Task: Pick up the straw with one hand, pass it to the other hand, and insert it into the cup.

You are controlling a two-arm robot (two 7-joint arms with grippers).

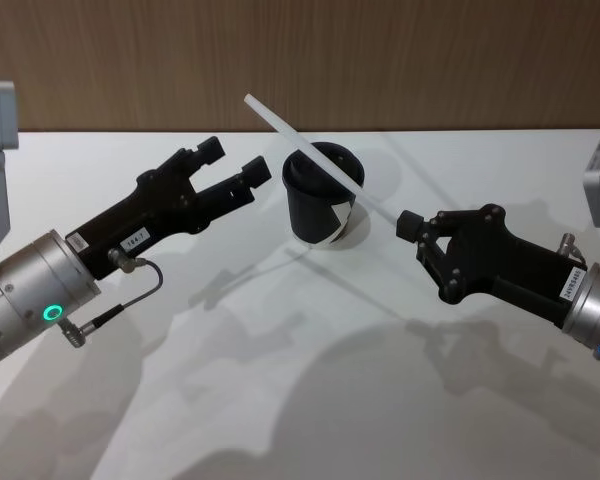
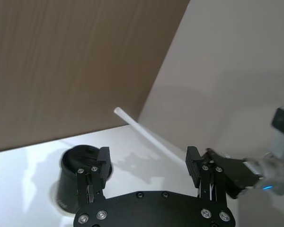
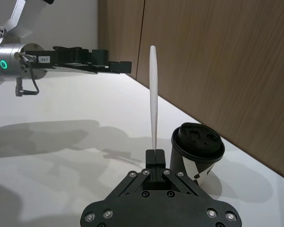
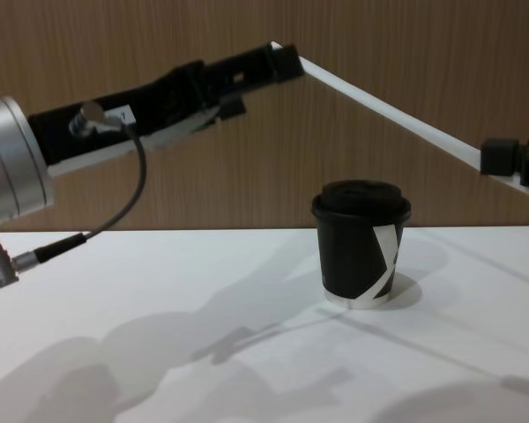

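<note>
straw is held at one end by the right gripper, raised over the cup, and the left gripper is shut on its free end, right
Not quite: the left gripper is open, fingers wide apart and not touching the straw, as the left wrist view shows. The rest holds: the right gripper is shut on one end, with the straw raised over the cup.
</note>
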